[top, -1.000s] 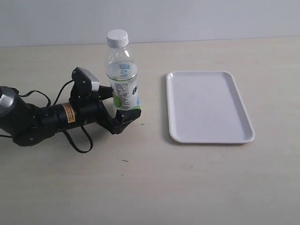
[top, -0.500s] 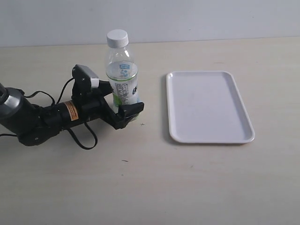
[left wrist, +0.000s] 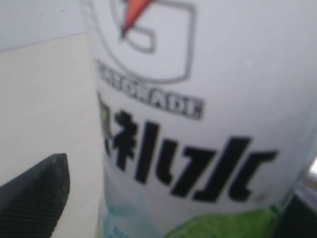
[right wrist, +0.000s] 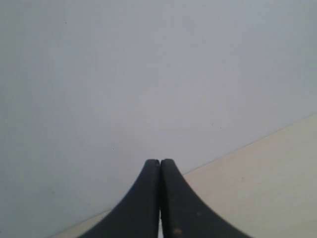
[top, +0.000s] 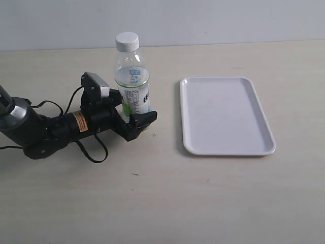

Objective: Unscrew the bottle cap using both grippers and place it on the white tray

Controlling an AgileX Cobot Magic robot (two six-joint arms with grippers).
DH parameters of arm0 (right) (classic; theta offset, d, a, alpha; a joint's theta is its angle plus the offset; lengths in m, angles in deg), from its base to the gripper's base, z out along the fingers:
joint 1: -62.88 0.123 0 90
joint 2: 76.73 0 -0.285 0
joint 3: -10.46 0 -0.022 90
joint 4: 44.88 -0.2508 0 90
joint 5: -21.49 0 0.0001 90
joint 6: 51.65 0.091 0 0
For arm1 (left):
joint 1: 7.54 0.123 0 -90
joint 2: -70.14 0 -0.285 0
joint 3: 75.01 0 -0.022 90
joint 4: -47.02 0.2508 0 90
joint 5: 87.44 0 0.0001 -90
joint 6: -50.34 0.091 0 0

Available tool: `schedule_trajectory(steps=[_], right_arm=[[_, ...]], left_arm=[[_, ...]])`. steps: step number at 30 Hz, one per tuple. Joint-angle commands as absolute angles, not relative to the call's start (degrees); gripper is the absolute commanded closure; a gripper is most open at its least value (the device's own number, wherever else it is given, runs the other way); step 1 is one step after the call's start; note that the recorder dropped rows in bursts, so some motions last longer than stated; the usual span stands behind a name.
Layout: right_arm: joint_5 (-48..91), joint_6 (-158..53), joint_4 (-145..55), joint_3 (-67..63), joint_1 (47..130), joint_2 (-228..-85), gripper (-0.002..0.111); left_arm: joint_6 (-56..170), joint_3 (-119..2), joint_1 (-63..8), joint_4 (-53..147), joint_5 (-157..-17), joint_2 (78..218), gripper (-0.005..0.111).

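The bottle (top: 133, 94) stands upright on the table near its far edge, the bottle cap (top: 127, 41) on it, well apart from the white tray (top: 227, 115); the left gripper (top: 136, 118) has its jaws around the lower label, though whether they press the bottle I cannot tell. If the hold is loose, the bottle could spin or tip once the cap is twisted. Only the right wrist view shows the right gripper (right wrist: 159, 198), jaws closed on nothing, facing the wall.
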State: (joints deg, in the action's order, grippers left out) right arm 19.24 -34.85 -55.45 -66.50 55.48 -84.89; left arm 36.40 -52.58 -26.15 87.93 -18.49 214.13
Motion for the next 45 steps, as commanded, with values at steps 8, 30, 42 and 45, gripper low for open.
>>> schedule_trajectory(steps=[8,30,42,45], right_arm=[[24.9,-36.9,-55.6,-57.4,55.6,-85.7,0.108],[87.7,-67.0,-74.3,9.0,56.3,-151.9,0.108],[90.7,-55.9,-59.3,22.6,79.0,-170.2,0.108],[91.5,-51.6,-54.3,27.3,84.0,-175.1,0.108]], left_arm=[[38.2,-52.8,-26.5,91.8,-17.5,214.3,0.107],[41.8,-52.5,-26.5,94.9,-19.7,212.3,0.107],[42.8,-52.5,-26.5,96.2,-20.1,212.3,0.107],[42.8,-52.5,-26.5,96.7,-22.1,211.4,0.107]])
